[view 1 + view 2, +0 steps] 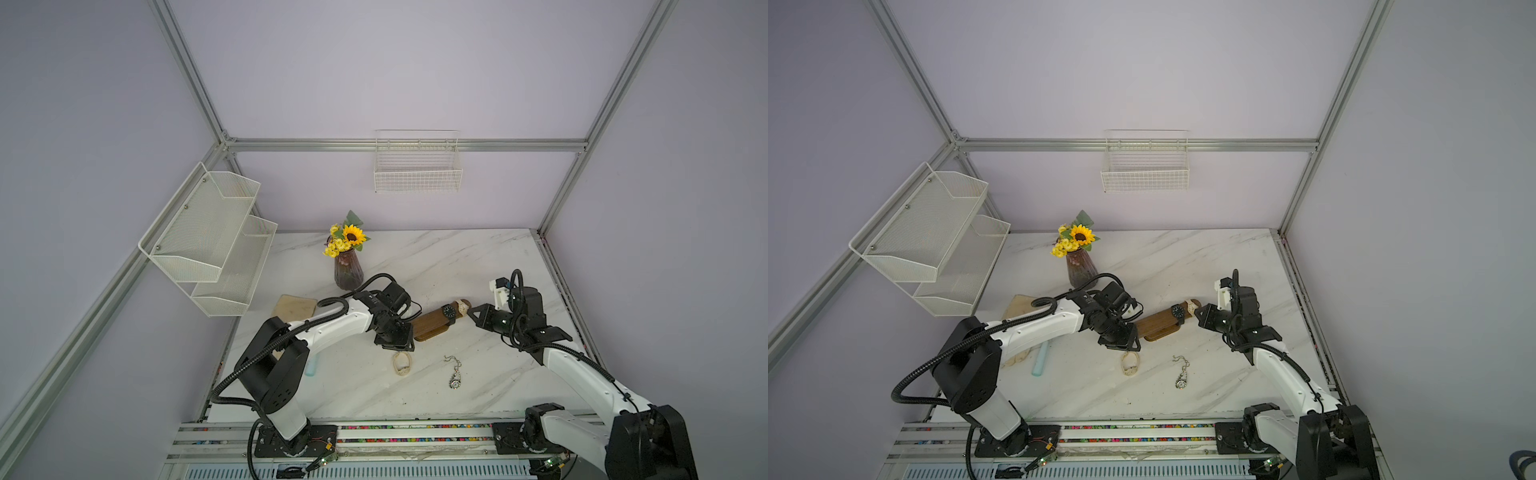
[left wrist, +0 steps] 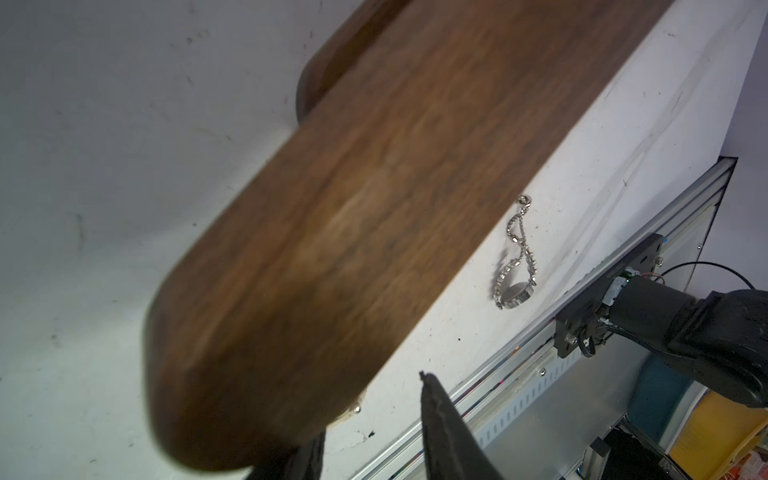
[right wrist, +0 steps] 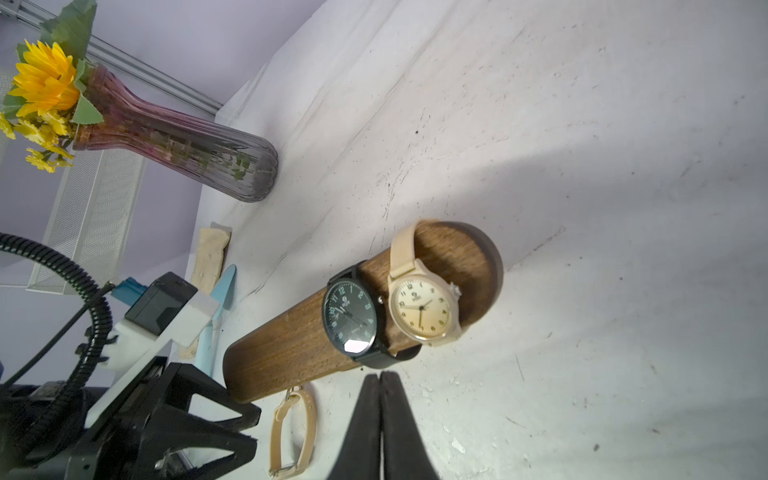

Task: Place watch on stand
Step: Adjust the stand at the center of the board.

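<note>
Near the right end of the dark wooden stand (image 1: 432, 322) sit two watches — a black watch (image 3: 351, 318) and a cream watch (image 3: 422, 309), both strapped round the bar. Just off that end hangs the right gripper (image 3: 380, 376), pinched closed and empty. At the opposite end, the left gripper (image 1: 409, 330) has its fingers apart — possibly clasping the bar; I cannot tell.

stand ends: left pincer (image 1: 411, 328) hugs one end of the stand (image 1: 432, 324), right pincer (image 1: 469, 312) sits just off the other
near side: tan strap (image 3: 311, 419) and silver chain watch (image 2: 515, 293) lying on the table (image 1: 478, 266)
far side: vase (image 1: 348, 272) toward the left arm's side, rest is bare marble
</note>
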`<state>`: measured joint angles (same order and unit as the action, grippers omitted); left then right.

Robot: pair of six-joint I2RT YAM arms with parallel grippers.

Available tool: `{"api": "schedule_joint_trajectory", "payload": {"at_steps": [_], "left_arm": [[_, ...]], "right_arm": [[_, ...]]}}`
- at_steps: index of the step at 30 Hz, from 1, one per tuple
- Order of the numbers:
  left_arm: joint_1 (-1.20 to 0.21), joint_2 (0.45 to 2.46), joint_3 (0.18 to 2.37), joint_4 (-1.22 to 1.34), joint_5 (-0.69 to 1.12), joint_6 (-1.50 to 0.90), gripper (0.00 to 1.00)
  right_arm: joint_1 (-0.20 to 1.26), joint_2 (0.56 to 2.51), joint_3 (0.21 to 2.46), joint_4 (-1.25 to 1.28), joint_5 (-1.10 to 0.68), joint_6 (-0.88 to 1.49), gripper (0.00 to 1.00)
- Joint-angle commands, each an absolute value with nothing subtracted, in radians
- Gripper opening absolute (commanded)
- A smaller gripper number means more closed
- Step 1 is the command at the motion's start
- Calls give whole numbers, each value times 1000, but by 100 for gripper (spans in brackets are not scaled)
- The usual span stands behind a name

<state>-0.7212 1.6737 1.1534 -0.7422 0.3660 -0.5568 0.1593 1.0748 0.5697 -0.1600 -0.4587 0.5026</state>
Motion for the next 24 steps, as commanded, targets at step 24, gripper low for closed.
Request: {"api": "schedule_joint_trajectory", "payload": {"at_steps": [24], "left_arm": [[-592, 1586, 1274, -813, 331, -469, 40]], "right_arm": [[426, 913, 471, -343, -402, 532, 21]]}}
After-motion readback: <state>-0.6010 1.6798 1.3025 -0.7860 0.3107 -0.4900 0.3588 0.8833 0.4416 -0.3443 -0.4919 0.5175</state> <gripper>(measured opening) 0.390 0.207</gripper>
